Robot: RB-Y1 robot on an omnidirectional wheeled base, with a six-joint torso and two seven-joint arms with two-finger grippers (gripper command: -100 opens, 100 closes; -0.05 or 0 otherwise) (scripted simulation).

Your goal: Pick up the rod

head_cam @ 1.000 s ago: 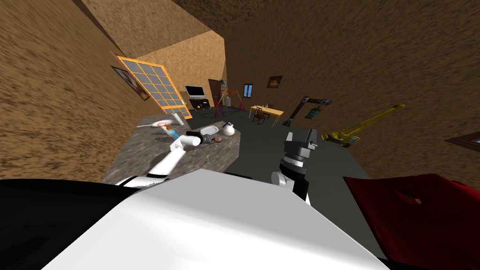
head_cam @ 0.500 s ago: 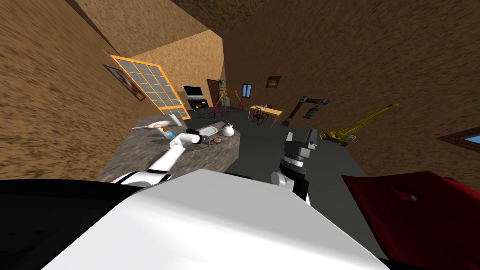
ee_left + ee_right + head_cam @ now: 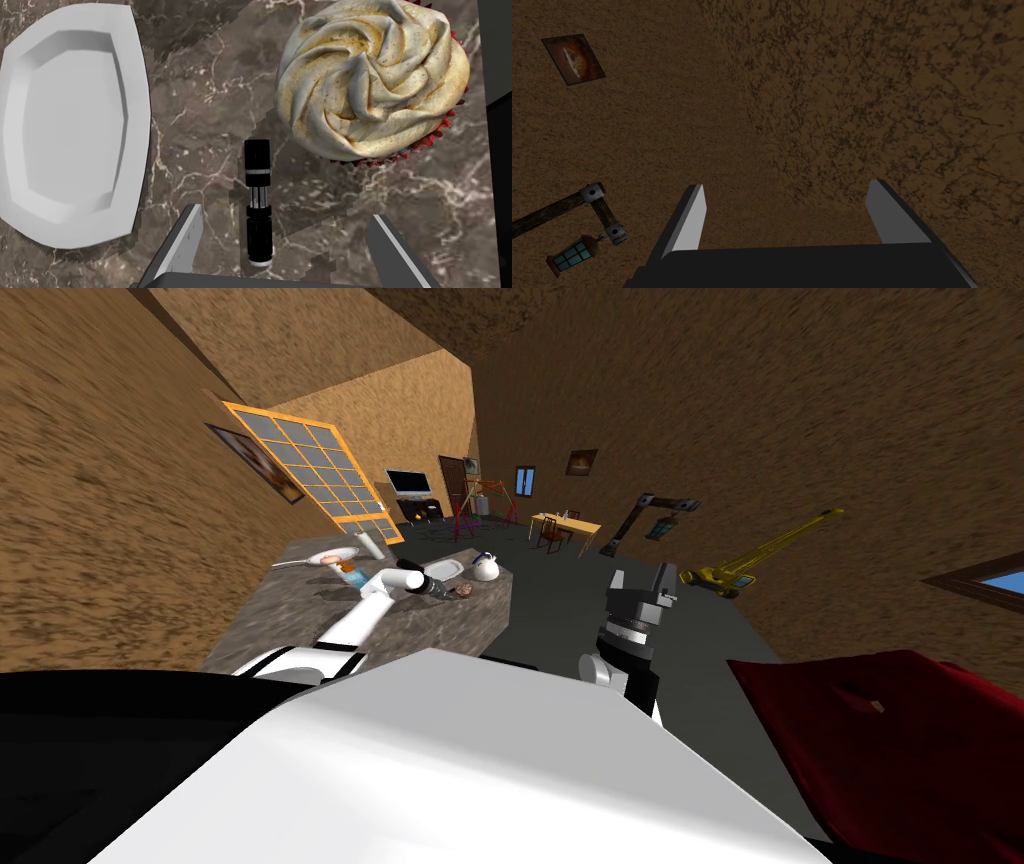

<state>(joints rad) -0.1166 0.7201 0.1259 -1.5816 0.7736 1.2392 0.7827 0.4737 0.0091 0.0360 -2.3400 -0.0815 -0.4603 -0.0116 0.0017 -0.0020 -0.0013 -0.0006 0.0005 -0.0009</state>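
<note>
Approach step: left gripper (image 3: pixel 285 212), fingers spread and empty, is hovering over black rod (image 3: pixel 257 200) on marbled counter (image 3: pixel 210 100), likely needing descent then closure; right gripper (image 3: pixel 786 186) idling, likewise spread.

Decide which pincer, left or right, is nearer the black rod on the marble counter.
Left. The left pincer hangs open directly over the rod, which lies between its fingers. The right pincer is open, raised beside the counter, well away from the rod.

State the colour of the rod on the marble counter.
Short rod: black, grey-banded middle; left wrist view shows it best.
</note>
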